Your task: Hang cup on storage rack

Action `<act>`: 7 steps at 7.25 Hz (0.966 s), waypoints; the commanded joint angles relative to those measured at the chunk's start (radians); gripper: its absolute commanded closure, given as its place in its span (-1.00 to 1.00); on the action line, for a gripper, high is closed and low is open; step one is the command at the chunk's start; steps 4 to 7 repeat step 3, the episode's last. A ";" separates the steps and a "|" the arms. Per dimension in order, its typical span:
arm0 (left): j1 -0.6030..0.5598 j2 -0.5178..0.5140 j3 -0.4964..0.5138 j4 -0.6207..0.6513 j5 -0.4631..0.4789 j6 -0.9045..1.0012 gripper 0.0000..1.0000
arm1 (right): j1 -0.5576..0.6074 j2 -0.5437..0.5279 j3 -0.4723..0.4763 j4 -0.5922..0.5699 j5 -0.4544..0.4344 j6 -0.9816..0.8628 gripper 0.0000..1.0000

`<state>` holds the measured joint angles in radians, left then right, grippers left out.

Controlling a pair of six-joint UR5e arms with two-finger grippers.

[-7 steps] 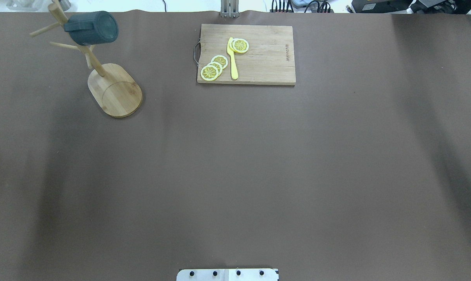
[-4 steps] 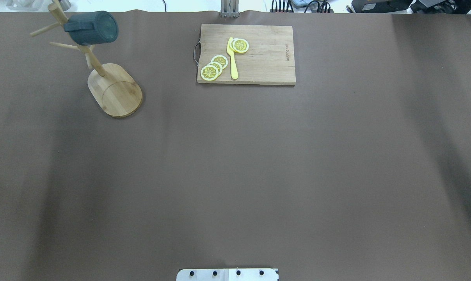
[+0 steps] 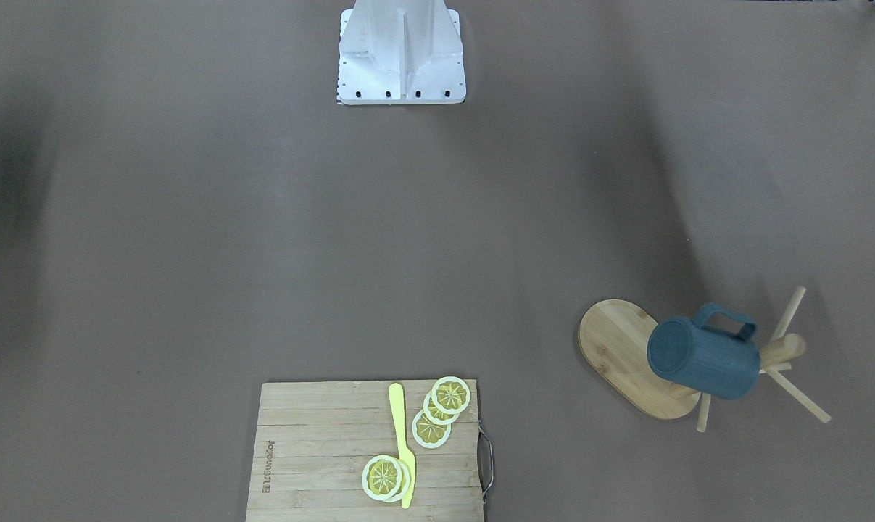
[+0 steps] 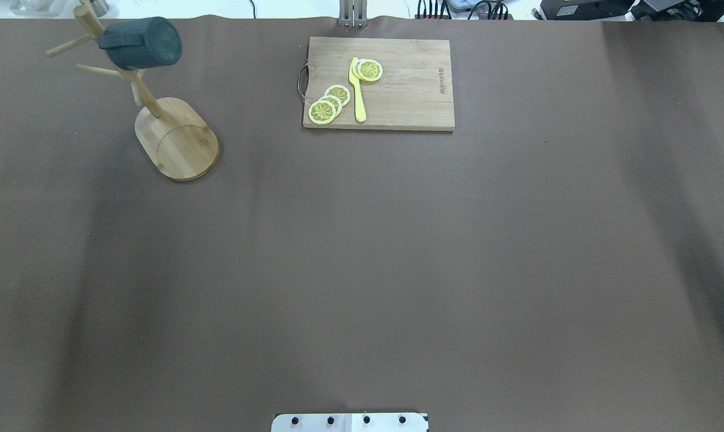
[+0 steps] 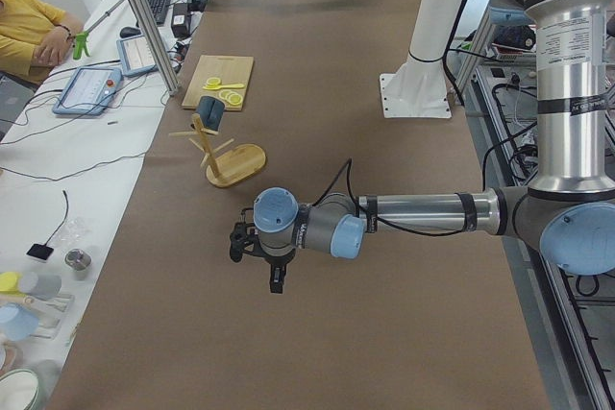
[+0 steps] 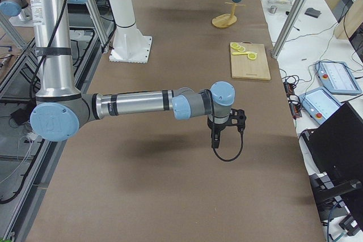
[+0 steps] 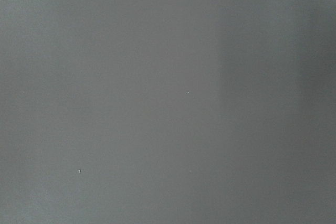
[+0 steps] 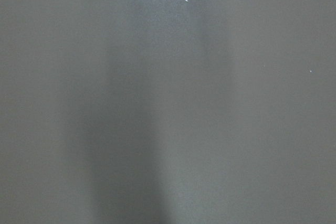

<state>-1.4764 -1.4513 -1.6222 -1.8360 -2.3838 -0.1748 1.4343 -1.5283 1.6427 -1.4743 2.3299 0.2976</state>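
Observation:
The dark teal cup [image 4: 143,43] hangs by its handle on a peg of the bamboo storage rack [image 4: 179,141] at the table's far left. It lies tilted on its side, free of any gripper. Cup [image 3: 702,359] and rack [image 3: 615,337] also show in the front-facing view. My left gripper [image 5: 274,283] shows only in the exterior left view, above bare table well short of the rack [image 5: 240,162]. My right gripper [image 6: 215,141] shows in the exterior right view and at the top edge of the left view, far from the rack [image 6: 224,22]. I cannot tell whether either is open. Both wrist views show only bare mat.
A rectangular wooden cutting board [image 4: 409,90] with lemon slices [image 4: 329,103] and a yellow knife [image 4: 358,96] lies at the far middle of the table. The white robot base [image 3: 401,54] stands at the near edge. An operator [image 5: 34,31] sits beyond the far edge.
The cup, rack and cutting board have not moved. Only the soft shadows at the table's sides have shifted slightly.

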 commanded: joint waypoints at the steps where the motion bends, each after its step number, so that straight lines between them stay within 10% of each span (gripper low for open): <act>1: 0.001 -0.011 -0.011 0.000 0.001 -0.002 -0.96 | 0.000 -0.001 0.000 0.003 0.000 0.000 -1.00; 7: 0.001 -0.014 -0.008 0.000 0.003 -0.003 -0.96 | 0.000 -0.003 0.002 0.003 0.000 0.002 -1.00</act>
